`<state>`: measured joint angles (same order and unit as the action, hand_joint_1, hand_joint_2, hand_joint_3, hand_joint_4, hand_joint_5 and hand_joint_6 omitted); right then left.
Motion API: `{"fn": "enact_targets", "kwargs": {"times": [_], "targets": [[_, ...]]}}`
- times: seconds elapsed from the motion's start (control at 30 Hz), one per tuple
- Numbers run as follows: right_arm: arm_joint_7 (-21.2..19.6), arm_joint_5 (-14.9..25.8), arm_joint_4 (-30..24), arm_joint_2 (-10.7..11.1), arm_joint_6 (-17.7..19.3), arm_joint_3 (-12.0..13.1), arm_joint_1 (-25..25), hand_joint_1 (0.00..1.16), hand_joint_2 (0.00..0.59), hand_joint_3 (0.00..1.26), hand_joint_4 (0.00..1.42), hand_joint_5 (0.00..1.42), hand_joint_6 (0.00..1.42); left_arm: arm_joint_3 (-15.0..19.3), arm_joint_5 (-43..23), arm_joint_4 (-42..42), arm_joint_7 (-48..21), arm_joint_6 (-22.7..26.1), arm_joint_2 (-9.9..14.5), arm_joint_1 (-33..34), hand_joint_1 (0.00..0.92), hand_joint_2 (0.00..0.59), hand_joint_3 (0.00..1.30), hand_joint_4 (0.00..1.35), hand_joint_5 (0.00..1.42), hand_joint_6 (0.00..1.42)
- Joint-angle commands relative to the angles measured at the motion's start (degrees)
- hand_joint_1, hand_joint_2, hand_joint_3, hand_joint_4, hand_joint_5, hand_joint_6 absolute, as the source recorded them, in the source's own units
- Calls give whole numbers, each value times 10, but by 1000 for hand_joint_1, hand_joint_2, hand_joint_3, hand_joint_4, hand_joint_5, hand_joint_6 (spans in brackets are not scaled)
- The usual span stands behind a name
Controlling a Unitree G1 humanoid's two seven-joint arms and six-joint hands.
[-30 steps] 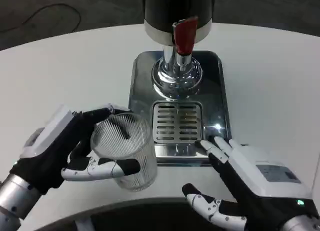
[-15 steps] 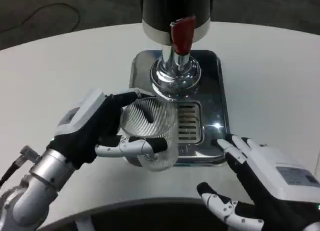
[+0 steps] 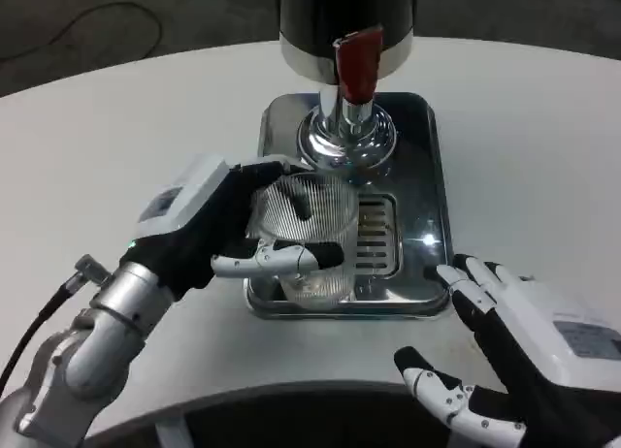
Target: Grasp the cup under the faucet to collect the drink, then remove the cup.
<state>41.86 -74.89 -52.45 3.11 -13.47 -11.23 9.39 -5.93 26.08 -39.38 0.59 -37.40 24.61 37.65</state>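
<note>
While the ribbed clear cup (image 3: pixel 312 237) is gripped around its side wall by the left hand (image 3: pixel 218 230), it is held over the drip tray (image 3: pixel 422 225), at seven o'clock from the faucet (image 3: pixel 346 128). Empty, it is judged light, rigid and slippery. The right hand (image 3: pixel 529 356) is kept released.

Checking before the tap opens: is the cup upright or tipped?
Roughly upright: the cup, held by the left hand, shows its open rim facing up over the drip tray.
</note>
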Motion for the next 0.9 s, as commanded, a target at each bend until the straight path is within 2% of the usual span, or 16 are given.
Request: {"fn": "enact_targets", "kwargs": {"times": [0.03, 0.33, 0.57, 0.9], "targets": [[4, 4, -17, 0, 9, 13, 15, 186, 386, 95, 0, 0, 0, -17, 24, -39, 44, -5, -2, 47, 524, 128, 1012, 1257, 1424, 1424], [0, 17, -38, 1, 17, 34, 46, 186, 385, 95, 0, 0, 0, -62, 76, -116, 114, -6, -7, 115, 524, 128, 1012, 1257, 1424, 1424], [-1, 32, -48, 3, 25, 53, 60, 186, 385, 95, 0, 0, 0, -94, 111, -141, 174, -4, -7, 138, 524, 128, 1012, 1257, 1424, 1424], [3, 52, -56, 10, 31, 74, 65, 186, 385, 95, 0, 0, 0, -135, 159, -171, 264, 31, -10, 155, 524, 129, 1004, 1257, 1424, 1424]]}}
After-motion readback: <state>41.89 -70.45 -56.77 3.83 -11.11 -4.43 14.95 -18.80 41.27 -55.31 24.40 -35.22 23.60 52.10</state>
